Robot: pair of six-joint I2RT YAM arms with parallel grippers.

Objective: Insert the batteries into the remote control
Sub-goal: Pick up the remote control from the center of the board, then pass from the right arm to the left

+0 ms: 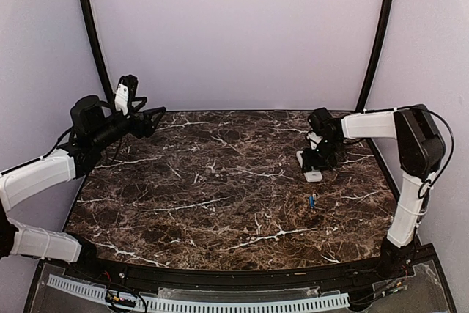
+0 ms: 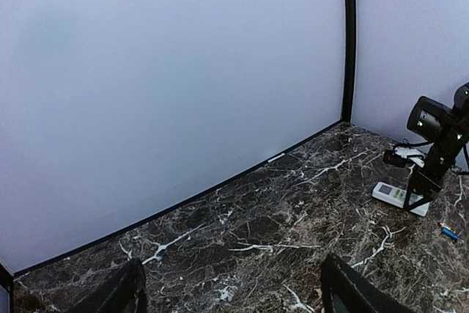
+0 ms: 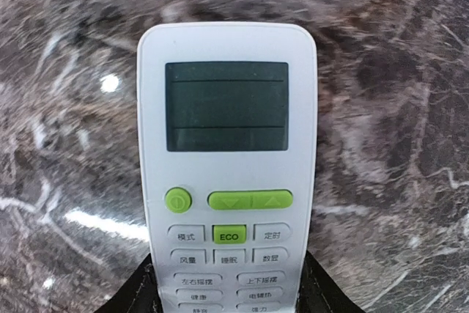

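The white remote control is face up, with its dark display and green buttons showing. My right gripper is shut on its lower end, one black finger against each side. In the top view the remote is low over the table at the right, under the right gripper. Two small batteries, one of them bluish, lie on the table just in front of it, and they also show in the left wrist view. My left gripper is open and empty, raised at the far left.
The dark marble table is enclosed by pale walls and two black curved posts. The left wrist view shows the right arm over the remote at the far right of the table.
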